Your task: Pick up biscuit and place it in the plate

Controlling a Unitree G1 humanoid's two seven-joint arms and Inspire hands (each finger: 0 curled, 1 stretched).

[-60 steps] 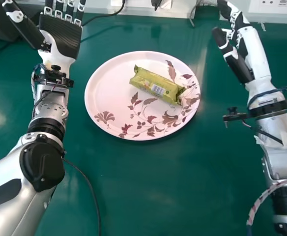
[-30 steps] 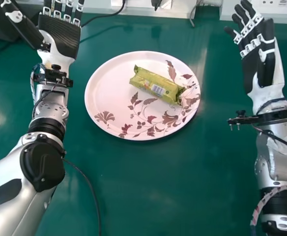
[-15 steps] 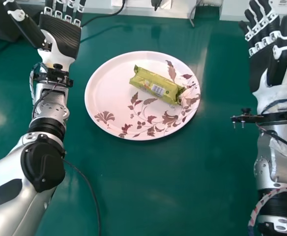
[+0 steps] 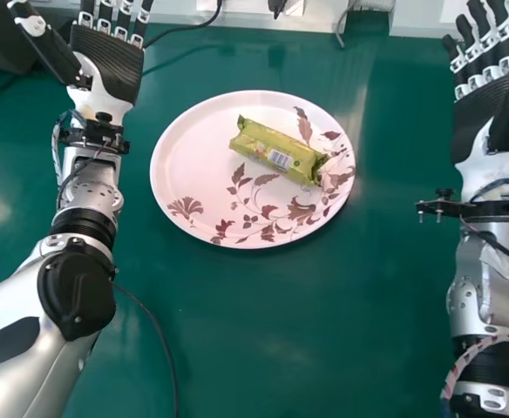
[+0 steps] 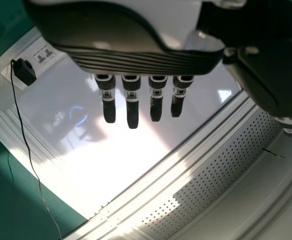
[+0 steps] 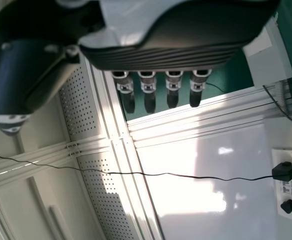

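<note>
The biscuit, a green packet (image 4: 278, 151), lies flat on the upper right part of the round pale plate (image 4: 185, 178) with its brown leaf pattern. Nothing touches the packet. To the plate's left, my left hand (image 4: 106, 63) is held palm up, open and empty; the left wrist view has that hand (image 5: 136, 57) with straight fingers. My right hand (image 4: 485, 109) is well to the right of the plate, also open and empty, and in the right wrist view the same hand (image 6: 161, 55) has its fingers extended.
The plate rests on a green table (image 4: 263, 331). A dark box (image 4: 2, 39) stands at the far left corner behind my left hand. Cables (image 4: 185, 29) run along the back edge by a white panel, and another thin cable (image 4: 154, 322) lies beside my left forearm.
My right hand has moved outward to the right, away from the plate, turning its palm up as its fingers straightened. My left hand, the packet and the plate have stayed put.
</note>
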